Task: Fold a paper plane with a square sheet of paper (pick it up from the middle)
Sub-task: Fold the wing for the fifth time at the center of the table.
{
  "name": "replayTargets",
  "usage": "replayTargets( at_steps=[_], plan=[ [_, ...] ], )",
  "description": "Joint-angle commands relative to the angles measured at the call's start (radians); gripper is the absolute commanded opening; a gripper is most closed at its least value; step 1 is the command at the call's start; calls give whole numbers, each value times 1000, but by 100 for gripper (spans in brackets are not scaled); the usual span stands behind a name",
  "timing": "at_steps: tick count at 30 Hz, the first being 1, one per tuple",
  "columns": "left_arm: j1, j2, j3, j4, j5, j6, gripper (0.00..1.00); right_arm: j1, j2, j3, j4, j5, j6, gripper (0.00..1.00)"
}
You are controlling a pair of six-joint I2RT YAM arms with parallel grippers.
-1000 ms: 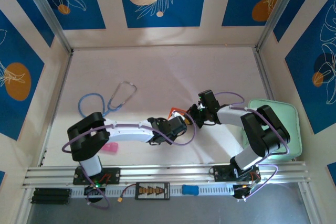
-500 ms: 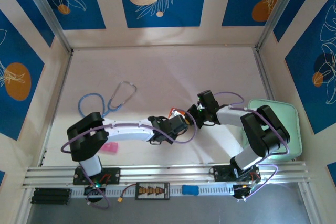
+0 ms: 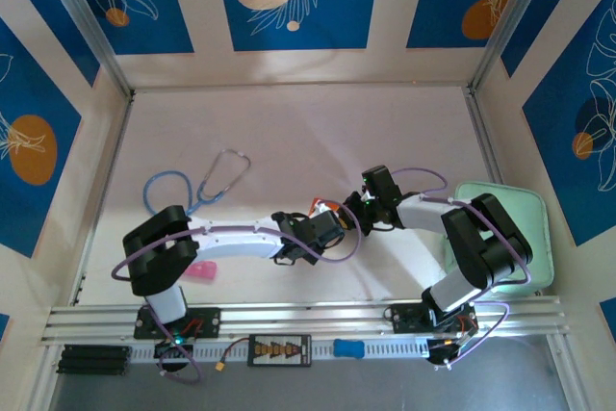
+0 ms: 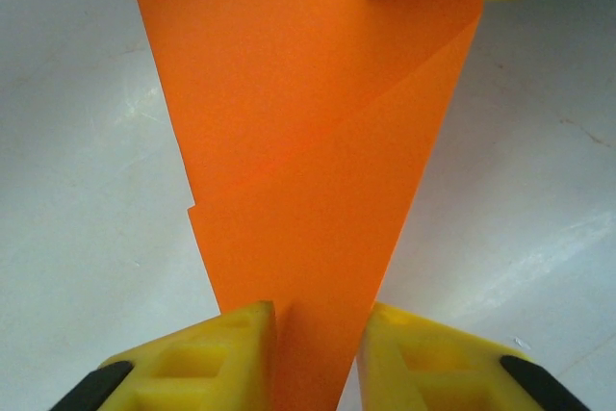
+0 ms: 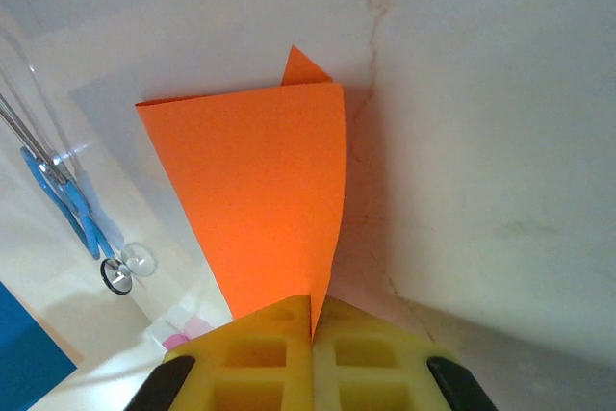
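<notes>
Orange paper peeks out less from above now: my right end effector pinches it, the left end effector sits slightly spread astride it, so I judge a crease is underway.

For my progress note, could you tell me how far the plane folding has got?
Done: the orange paper sheet carries a diagonal fold and tapers narrow. In hand: the right end effector is shut on it; the left end effector straddles its narrow end. Left: shaping it into a slim dart.

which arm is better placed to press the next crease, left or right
Left, likely. The left gripper straddles the orange paper with jaws apart, free to pinch the crease. The right gripper is shut on the paper's end, anchoring it.
</notes>
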Motion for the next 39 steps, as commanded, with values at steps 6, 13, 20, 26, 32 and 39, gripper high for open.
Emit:
replayTargets(
  at_steps=[6,13,20,26,32,39],
  plan=[
    [-9,11,19,-27,11,2,24,8,-20,3,-4,1,-13,0],
    [-9,12,17,-31,7,11,25,8,-18,-1,3,-1,-8,0],
    [-9,14,14,-35,8,10,23,8,-18,-1,6,-2,-7,0],
    [-10,12,11,-30,9,11,17,8,-18,-2,7,-4,-7,0],
    [-9,11,7,-22,15,7,9,8,-22,-5,10,-5,-8,0],
    [-2,-2,-23,23,43,-29,6,-5,-65,10,-68,10,-77,20]
  ],
)
